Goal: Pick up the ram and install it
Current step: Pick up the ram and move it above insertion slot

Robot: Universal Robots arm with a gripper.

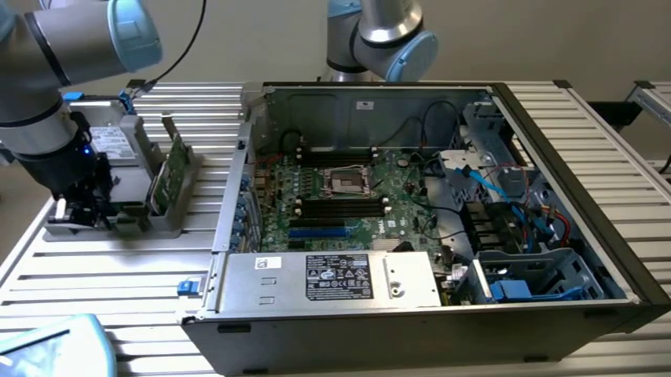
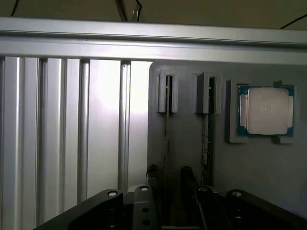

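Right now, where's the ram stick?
The ram stands on edge in the grey holder on the slatted table, at the exterior view's left beside the open computer case. The open gripper straddles it without touching.

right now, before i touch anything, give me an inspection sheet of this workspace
surface: slatted metal table bearing an open computer case and a grey holder
job's things: memory stick stands on edge in a holder slot, between the gripper's fingers; motherboard lies exposed in the case
clutter: taller green card upright in the holder; processor chip seated in a holder recess
grippers: gripper down at the holder, fingers apart on either side of the stick, not closed on it
cables: blue and black cables inside the case
surroundings: second robot arm behind the case, plain wall beyond
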